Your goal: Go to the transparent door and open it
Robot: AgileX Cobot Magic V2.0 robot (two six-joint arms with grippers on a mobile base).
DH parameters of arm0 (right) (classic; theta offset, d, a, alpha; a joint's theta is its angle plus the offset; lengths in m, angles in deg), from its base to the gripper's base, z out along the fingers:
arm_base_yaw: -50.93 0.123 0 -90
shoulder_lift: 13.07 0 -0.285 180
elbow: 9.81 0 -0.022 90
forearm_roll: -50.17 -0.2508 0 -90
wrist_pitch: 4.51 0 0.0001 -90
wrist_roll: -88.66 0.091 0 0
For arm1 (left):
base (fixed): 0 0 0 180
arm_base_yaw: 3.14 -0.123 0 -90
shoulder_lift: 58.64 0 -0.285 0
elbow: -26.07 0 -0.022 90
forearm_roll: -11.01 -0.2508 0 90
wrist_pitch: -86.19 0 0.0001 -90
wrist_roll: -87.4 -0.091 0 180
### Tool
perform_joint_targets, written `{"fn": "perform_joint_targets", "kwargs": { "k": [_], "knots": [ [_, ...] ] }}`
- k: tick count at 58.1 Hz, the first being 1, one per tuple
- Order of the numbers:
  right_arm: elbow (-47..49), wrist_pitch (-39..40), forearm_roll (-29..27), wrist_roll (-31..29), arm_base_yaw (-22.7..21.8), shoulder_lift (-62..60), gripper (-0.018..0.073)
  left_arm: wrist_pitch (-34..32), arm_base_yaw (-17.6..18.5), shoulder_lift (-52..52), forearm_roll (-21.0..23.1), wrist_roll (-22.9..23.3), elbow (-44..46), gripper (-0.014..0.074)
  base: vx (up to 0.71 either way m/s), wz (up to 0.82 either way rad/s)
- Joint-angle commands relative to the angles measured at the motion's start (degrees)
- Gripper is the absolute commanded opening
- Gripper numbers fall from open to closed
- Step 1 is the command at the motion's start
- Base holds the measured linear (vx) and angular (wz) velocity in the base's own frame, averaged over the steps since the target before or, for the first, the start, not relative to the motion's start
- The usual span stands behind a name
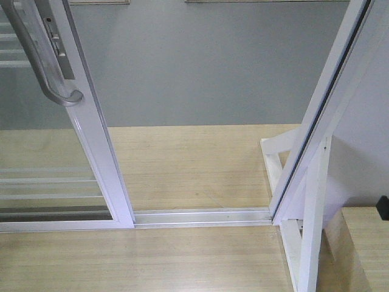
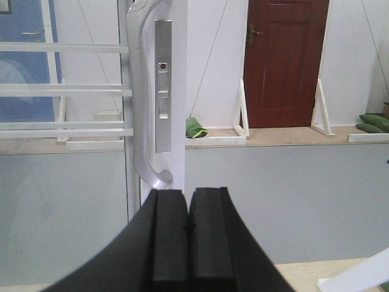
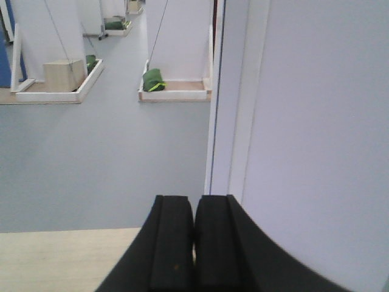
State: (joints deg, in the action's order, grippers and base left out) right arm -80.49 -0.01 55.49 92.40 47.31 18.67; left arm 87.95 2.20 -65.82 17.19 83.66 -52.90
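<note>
The transparent door (image 1: 91, 140) stands at the left of the front view, its white stile slanting from the upper left toward the floor track (image 1: 200, 216) at lower centre, with thin white bars across the glass at lower left. Its curved grey handle (image 1: 42, 61) sits in the upper left corner. A gap lies open between the stile and the white frame (image 1: 316, 121) at the right. In the left wrist view, the left tool (image 2: 188, 228) fills the bottom centre, clenched on nothing, with the handle just above it. The right tool (image 3: 194, 234) is likewise clenched and empty, beside a white panel (image 3: 316, 121). To do this step well, the left tool would probably press flat against the handle's side and push evenly along the track, keeping low. A beige box is in view at the upper left of the right wrist view.
</note>
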Motion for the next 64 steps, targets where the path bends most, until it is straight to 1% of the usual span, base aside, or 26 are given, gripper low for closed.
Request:
{"fn": "perform_joint_targets", "kwargs": {
  "k": [1, 8, 9, 11, 19, 26, 64],
  "knots": [
    [-1.9, 4.8, 0.1, -3.7, -1.1, -4.9, -0.0006, -4.6, -0.1, 0.8, 0.6, 0.1, -0.9, -0.0006, 0.0, 0.0],
    [-8.7, 4.8, 0.1, -4.2, -1.1, -13.0, -0.0012, -4.6, -0.1, 0.8, 0.6, 0.1, -0.9, -0.0006, 0.0, 0.0],
    [-8.9, 3.3, 0.1, -4.1, -1.1, -14.4, -0.0012, -4.6, -0.1, 0.8, 0.6, 0.1, -0.9, -0.0006, 0.0, 0.0],
    [-8.4, -2.5, 0.1, -3.7, -1.0, -16.8, -0.0012, -4.6, -0.1, 0.8, 0.6, 0.1, -0.9, -0.0006, 0.0, 0.0],
    [-8.5, -12.1, 0.1, -3.7, -1.0, -26.2, -0.0009, -4.6, -0.1, 0.8, 0.6, 0.1, -0.9, -0.0006, 0.0, 0.0],
    [-8.5, -12.1, -0.1, -3.7, -1.0, -24.3, -0.0009, -4.4, -0.1, 0.9, 0.7, 0.1, -0.9, -0.0006, 0.0, 0.0],
    [-8.5, -11.6, -0.1, -3.7, -1.0, -24.3, -0.0009, -4.3, -0.1, 0.9, 0.7, 0.1, -0.9, -0.0006, 0.0, 0.0]
  ]
}}
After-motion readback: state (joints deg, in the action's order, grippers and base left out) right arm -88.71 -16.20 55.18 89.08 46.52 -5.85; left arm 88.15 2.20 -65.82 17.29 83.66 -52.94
